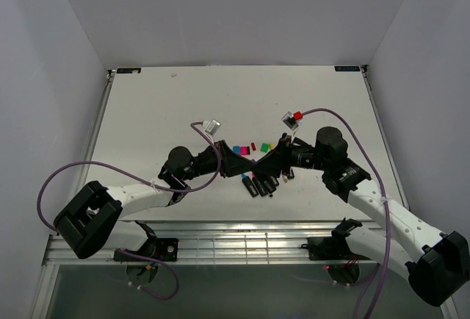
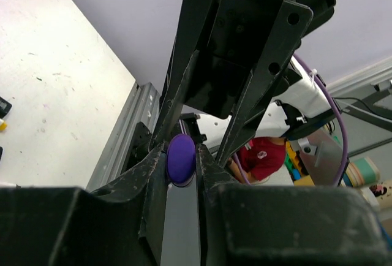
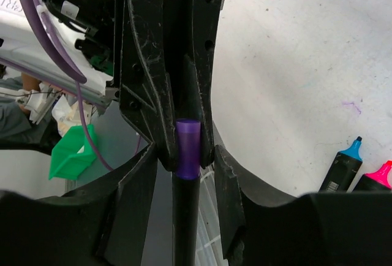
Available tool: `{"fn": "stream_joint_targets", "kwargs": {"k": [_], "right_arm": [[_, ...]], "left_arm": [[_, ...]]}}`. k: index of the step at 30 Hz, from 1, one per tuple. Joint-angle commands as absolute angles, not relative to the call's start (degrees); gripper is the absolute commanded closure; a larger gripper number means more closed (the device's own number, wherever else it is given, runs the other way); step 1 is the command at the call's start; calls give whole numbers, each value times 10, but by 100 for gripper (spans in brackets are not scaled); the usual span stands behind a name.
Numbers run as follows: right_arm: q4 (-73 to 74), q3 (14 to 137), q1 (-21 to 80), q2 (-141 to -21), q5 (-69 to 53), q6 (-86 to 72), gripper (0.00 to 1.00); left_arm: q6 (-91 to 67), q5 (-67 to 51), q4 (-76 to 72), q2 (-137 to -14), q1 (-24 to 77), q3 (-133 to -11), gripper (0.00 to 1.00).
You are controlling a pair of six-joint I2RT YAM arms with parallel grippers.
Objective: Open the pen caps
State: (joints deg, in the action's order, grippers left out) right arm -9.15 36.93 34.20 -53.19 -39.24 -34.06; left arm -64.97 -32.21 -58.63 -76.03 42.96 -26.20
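A purple pen cap [image 2: 181, 159] is pinched between the fingertips of my left gripper [image 2: 181, 163], which is shut on it. The right wrist view shows this cap [image 3: 188, 146] still seated on its black marker body [image 3: 185, 217]. That body runs down between the jaws of my right gripper [image 3: 185, 159], which stand open with a gap on each side. Over the table's middle, the left gripper [image 1: 239, 163] and the right gripper [image 1: 268, 159] meet tip to tip. Blue [image 1: 236, 149], pink [image 1: 244, 148], red [image 1: 252, 145] and green [image 1: 265, 146] caps lie loose just behind them.
Several uncapped black markers [image 1: 261, 184] lie in a row just in front of the grippers. Two of them, with a blue tip [image 3: 343, 165] and a pink tip [image 3: 373, 177], show on the white table [image 3: 294, 64]. The table's metal front rail [image 1: 235, 249] runs near the arm bases.
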Motion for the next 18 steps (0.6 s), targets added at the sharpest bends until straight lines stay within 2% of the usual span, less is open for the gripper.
{"fn": "stream_joint_targets", "kwargs": {"k": [1, 18], "right_arm": [[-110, 359, 345, -512, -442, -327, 55], [-158, 303, 344, -515, -483, -345, 56]], "left_arm": [[-638, -355, -577, -725, 411, -278, 100], [-664, -387, -613, -745, 376, -284, 100]]}}
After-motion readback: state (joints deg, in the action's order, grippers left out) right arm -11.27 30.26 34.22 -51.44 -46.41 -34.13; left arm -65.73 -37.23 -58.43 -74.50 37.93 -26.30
